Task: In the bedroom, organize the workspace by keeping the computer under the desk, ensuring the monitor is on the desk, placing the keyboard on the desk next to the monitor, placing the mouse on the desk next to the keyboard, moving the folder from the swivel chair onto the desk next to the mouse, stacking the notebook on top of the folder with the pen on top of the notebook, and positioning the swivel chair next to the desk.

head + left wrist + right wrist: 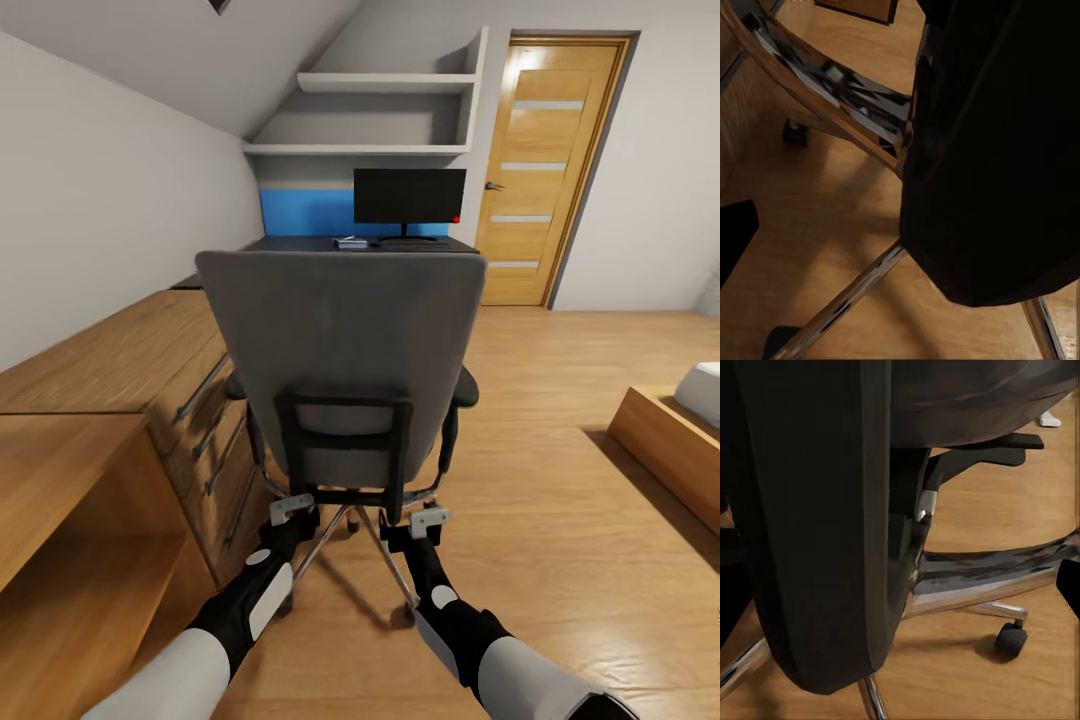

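- Head view: swivel chair point(340, 350) seen from behind, well short of the desk point(300, 243) carrying the monitor point(409, 197). Left gripper point(293, 509) and right gripper point(428, 521) sit at the black back frame; jaws' opening cannot be told.
- Left wrist view: chrome base spokes point(844, 90), frame close.
- Right wrist view: caster point(1011, 640).
- Judged step: positioning the chair; next, a steady push deskward.

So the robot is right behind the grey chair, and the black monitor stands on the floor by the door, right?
Not quite. The robot is behind the swivel chair, but the head view shows the monitor standing on the desk in front of the blue back panel, left of the door.
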Motion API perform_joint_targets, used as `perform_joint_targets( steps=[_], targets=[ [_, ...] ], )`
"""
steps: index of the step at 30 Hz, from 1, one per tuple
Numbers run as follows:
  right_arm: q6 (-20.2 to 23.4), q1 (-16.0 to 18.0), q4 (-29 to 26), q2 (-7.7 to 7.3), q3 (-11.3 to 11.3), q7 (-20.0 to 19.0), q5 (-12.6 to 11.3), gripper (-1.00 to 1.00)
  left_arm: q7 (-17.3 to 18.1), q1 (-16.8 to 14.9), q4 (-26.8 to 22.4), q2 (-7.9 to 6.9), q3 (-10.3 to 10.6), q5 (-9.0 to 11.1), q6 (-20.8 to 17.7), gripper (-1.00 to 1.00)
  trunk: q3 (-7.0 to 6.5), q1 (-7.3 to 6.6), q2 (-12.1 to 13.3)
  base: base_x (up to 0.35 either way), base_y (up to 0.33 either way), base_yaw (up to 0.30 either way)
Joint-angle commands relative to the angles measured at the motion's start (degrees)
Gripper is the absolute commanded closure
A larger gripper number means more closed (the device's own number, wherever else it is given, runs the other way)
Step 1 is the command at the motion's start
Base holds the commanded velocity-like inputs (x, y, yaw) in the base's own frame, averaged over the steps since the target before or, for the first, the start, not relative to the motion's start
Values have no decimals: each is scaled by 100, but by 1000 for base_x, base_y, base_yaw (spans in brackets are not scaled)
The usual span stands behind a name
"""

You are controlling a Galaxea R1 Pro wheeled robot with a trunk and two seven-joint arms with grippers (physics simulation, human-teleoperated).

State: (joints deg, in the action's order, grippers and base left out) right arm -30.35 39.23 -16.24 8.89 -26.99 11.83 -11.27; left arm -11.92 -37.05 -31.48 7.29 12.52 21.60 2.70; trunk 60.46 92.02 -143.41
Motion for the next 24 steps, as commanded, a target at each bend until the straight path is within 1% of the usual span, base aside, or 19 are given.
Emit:
perform_joint_targets(
  steps=[1,10,20,24],
  targets=[
    [-24,6,7,-2,-35,36,-60,-100,-47,-4,1,-7,47,64,28,-100,5,1,-2,217,0,-147],
    [-24,9,-2,-2,-36,39,-60,-100,-47,-4,10,-8,49,64,29,-100,5,1,-2,218,0,-181],
    [-25,8,-4,-2,-38,46,-52,-100,-49,-4,10,-1,57,64,29,-100,5,1,-2,218,0,-230],
    [-26,7,-3,-2,-41,47,-51,-100,-50,-4,18,-3,57,64,29,-100,5,1,-2,218,0,-36]
  ],
)
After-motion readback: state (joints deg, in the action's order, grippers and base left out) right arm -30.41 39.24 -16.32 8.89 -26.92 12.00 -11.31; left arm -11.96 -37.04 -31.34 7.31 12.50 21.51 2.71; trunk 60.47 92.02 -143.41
